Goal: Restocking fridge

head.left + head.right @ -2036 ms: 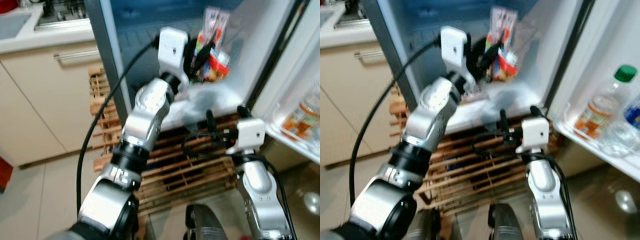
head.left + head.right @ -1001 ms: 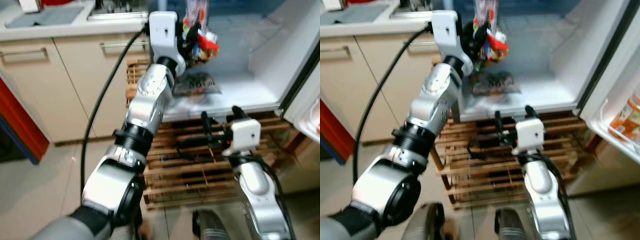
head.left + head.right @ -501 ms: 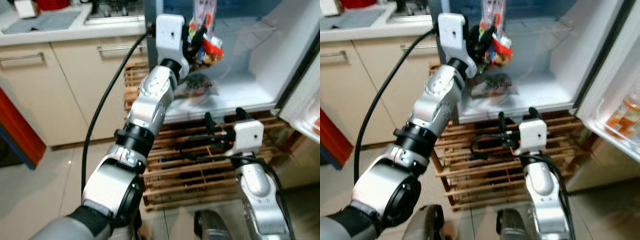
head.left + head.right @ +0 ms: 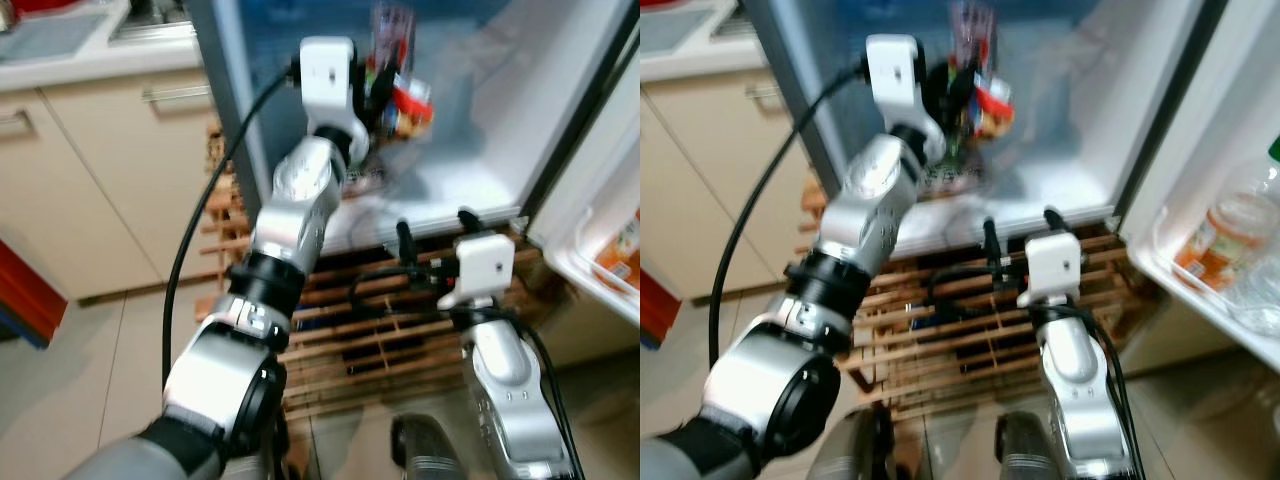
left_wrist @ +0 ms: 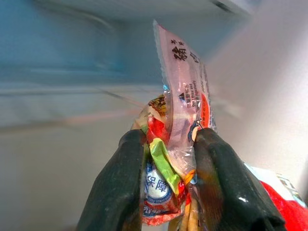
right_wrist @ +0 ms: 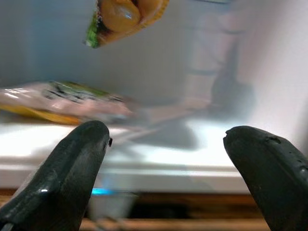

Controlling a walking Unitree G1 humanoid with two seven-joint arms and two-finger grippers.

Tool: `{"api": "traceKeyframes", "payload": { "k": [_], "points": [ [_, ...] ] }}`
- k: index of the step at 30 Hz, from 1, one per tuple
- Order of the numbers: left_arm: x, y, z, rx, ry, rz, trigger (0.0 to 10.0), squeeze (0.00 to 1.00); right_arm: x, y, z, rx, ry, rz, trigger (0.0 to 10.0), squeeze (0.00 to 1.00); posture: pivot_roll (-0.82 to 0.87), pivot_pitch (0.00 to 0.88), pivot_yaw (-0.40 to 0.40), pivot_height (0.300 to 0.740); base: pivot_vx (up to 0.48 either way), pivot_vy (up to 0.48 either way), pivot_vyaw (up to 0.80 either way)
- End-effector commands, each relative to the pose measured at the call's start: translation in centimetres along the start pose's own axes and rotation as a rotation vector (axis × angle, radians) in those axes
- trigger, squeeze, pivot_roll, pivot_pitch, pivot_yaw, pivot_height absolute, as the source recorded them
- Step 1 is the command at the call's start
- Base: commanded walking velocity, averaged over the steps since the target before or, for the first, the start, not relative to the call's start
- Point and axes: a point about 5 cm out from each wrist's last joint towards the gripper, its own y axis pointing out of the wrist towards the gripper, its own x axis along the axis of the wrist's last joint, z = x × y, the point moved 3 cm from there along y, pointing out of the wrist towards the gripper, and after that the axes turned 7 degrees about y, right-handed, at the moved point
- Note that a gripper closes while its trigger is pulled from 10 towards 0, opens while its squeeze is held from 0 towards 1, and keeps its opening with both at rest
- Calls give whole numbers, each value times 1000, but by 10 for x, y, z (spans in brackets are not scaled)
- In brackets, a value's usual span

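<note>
My left gripper [image 4: 382,88] is raised inside the open fridge [image 4: 470,190], shut on a colourful snack packet [image 5: 180,125] that hangs above the fridge floor. In the left wrist view its black fingers [image 5: 120,192] pinch the packet's crinkled middle. Another flat packet [image 6: 62,103] lies on the white fridge floor below it. My right gripper [image 4: 430,235] is low in front of the fridge's bottom edge, open, with nothing between its fingers [image 6: 72,163].
A wooden slatted rack [image 4: 380,340] stands on the floor under the fridge opening. Beige kitchen cabinets [image 4: 110,190] are to the left. The fridge door [image 4: 1230,200] stands open at right, with bottles [image 4: 1225,235] on its shelf.
The view has swung, so the fridge now sits more centred and the door bottles still show. My left gripper still holds the packet inside the fridge; the right gripper stays open.
</note>
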Motion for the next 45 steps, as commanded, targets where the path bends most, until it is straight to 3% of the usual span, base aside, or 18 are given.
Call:
{"api": "traceKeyframes", "payload": {
  "k": [1,6,8,10,11,16,19,20,24,25,29,34,38,41,45],
  "points": [
    [-20,-7,-15,-25,-82,55,10000,0,6,0,4,16,14,-18,10000,0,-219,0,62,635,0,0,0],
    [-24,-17,-22,-82,-82,68,10000,0,7,-3,4,20,10,-15,10000,0,-224,0,66,635,0,0,0],
    [-31,-37,-33,-175,-56,82,10000,0,6,-9,3,26,4,-3,10000,0,-222,0,55,635,0,0,0],
    [-50,-49,-34,-213,-22,155,10000,0,5,-10,3,30,2,6,10000,0,-222,0,50,635,0,0,0],
    [-63,-50,-28,-184,-12,212,10000,0,5,-11,3,32,1,9,10000,0,-223,0,45,635,0,0,0],
    [-82,-47,-5,-68,7,288,10000,0,7,-12,3,42,-3,12,10000,0,-230,0,37,635,0,0,0],
    [-84,-39,37,131,47,302,10000,0,11,-17,2,58,-12,21,10000,0,-247,0,19,635,0,0,0],
    [-84,-39,37,131,47,302,10000,0,11,-17,2,58,-12,21,10000,0,-247,0,19,635,0,0,0],
    [-80,-38,53,199,43,296,10000,0,14,-21,3,71,-22,24,10000,0,-273,0,4,635,0,0,0],
    [-70,-36,65,240,28,261,10000,0,18,-27,2,84,-34,28,10000,0,-290,0,-3,635,0,0,0],
    [-55,-29,82,309,-15,206,10000,0,21,-38,1,103,-54,48,10000,0,-308,6,-10,635,0,0,0],
    [-59,-27,93,382,-68,251,10000,0,25,-44,6,125,-68,58,10000,0,-345,19,17,635,0,0,0],
    [-50,-28,110,445,-74,237,10000,0,29,-46,10,126,-73,47,10000,0,-353,11,28,635,0,0,0],
    [-31,-25,125,486,-60,184,10000,0,31,-46,11,109,-61,47,10000,0,-360,14,38,635,0,0,0],
    [-12,-17,128,478,-11,142,10000,0,34,-53,16,109,-61,50,10000,0,-382,36,74,635,0,0,0]
  ]
}}
